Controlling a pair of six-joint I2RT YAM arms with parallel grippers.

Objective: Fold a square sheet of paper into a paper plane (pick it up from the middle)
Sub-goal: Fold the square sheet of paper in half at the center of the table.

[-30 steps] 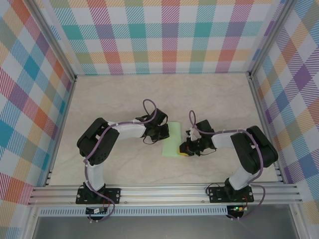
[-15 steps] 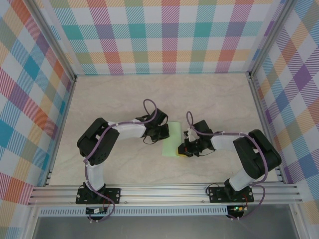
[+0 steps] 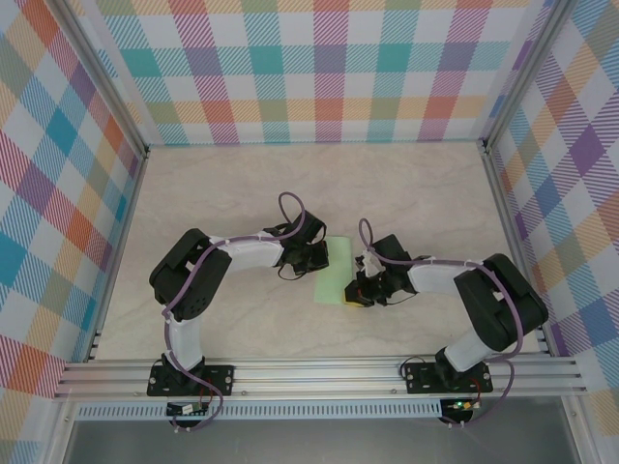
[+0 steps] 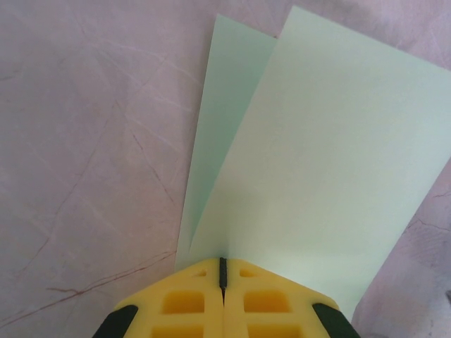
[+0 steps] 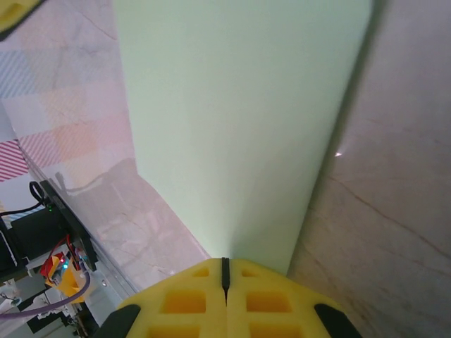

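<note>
The left gripper (image 4: 222, 262) has its two yellow fingers pressed flat together, pinching the near edge of a thin, pale mint-green sheet of paper (image 4: 317, 176). From the fingertips the sheet fans away toward 1 o'clock as two folded layers, with the lower layer peeking out at 11 o'clock. The right gripper (image 5: 225, 262) has its yellow fingers closed in the same way, clamped on the sheet's edge, and the paper rises from the tips toward 12 o'clock.

Seen from above, the sheet sits near the middle of the pale marbled tabletop (image 3: 222, 193), a narrow strip between the two arms. The left gripper holds it at its 10 o'clock side, the right gripper at its 5 o'clock corner. Pastel plaid walls (image 3: 319, 87) enclose the table at 9, 12 and 3 o'clock.
</note>
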